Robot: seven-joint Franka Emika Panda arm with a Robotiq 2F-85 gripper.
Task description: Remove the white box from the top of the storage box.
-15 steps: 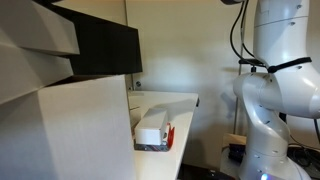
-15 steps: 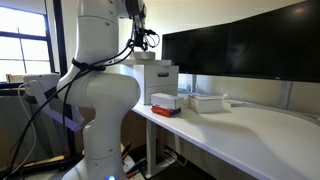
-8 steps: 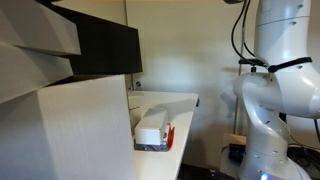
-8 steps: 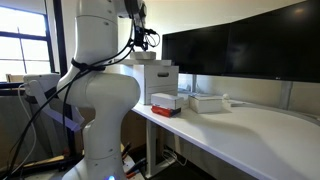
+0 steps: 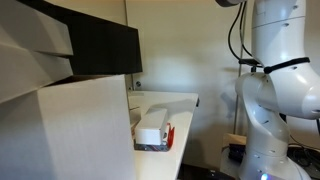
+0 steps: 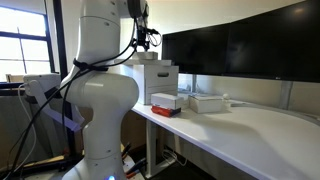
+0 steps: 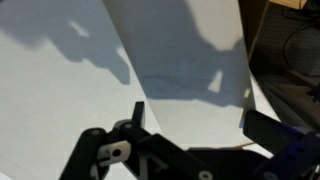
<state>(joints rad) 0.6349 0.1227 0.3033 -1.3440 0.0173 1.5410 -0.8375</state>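
In the wrist view the fingers (image 7: pixel 136 115) are standing wide apart, gripping nothing, and hanging over a pale surface. In the second exterior view the white box (image 5: pixel 152 127) (image 6: pixel 166 98) is sitting atop a red item beside the storage box (image 5: pixel 169 136) near the counter (image 5: pixel 185 105) edge, with dark monitors (image 6: pixel 240 50) standing behind.

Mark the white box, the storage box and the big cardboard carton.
white box (image 5: pixel 153 122), in an exterior view, flat top face.
storage box (image 5: pixel 169 134), in an exterior view, white side wall.
big cardboard carton (image 5: pixel 85 130), in an exterior view, pale side face.
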